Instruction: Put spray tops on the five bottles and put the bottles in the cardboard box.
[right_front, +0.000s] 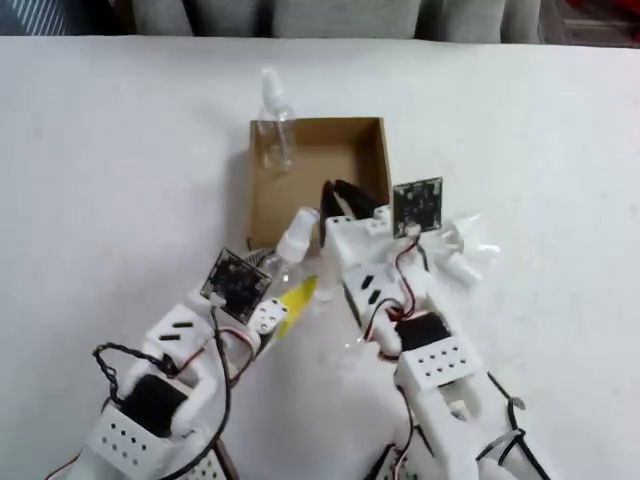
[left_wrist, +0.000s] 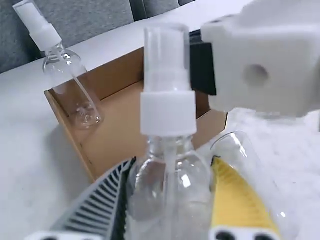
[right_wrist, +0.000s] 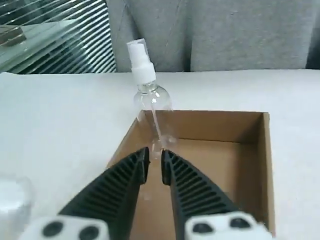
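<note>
My left gripper (right_front: 283, 275) (left_wrist: 172, 167) is shut on a clear bottle (left_wrist: 167, 195) just in front of the cardboard box (right_front: 372, 160). That bottle carries a white spray top (right_front: 297, 235) (left_wrist: 167, 95). A second capped bottle (right_front: 274, 130) (right_wrist: 150, 95) stands upright inside the box at its far left corner. My right gripper (right_front: 333, 188) (right_wrist: 155, 161) hangs over the box's near edge, beside the held bottle's top. Its black fingers are open by a narrow gap and hold nothing.
Several loose white spray tops (right_front: 465, 250) lie on the white table (right_front: 120, 160) right of the right arm. Another clear bottle (left_wrist: 245, 170) lies against my left gripper's yellow finger. The two arms stand close together near the box.
</note>
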